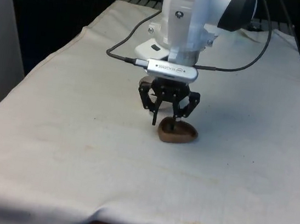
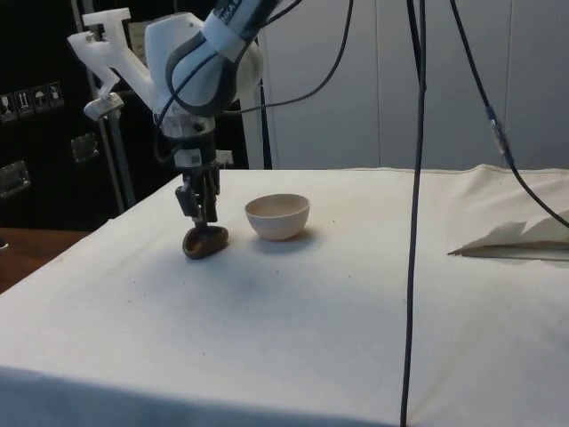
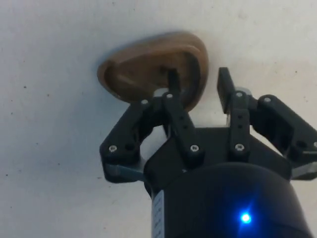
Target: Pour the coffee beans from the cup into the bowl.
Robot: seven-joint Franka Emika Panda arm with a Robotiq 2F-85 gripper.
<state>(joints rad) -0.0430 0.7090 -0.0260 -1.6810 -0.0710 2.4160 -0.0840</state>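
Wrist view: the gripper (image 3: 197, 82) points straight down over the brown cup (image 3: 153, 69), with one finger inside the cup's hollow and the other outside, so that the wall of the cup stands between the two. The jaws are parted with a clear gap; they straddle the rim but do not yet clamp it, and nothing is held. In the front view the cup (image 1: 177, 132) rests on the white cloth (image 1: 51, 149), directly beneath the gripper (image 1: 165, 115). The cup has a rounded, somewhat heart-shaped outline; it holds no beans. In the side view the cream bowl (image 2: 277, 216) stands upright just beside the cup (image 2: 205, 241), apart from it, on the side away from the dark cabinets. The likely next step is to leave the cup on the cloth and move sideways toward the bowl.
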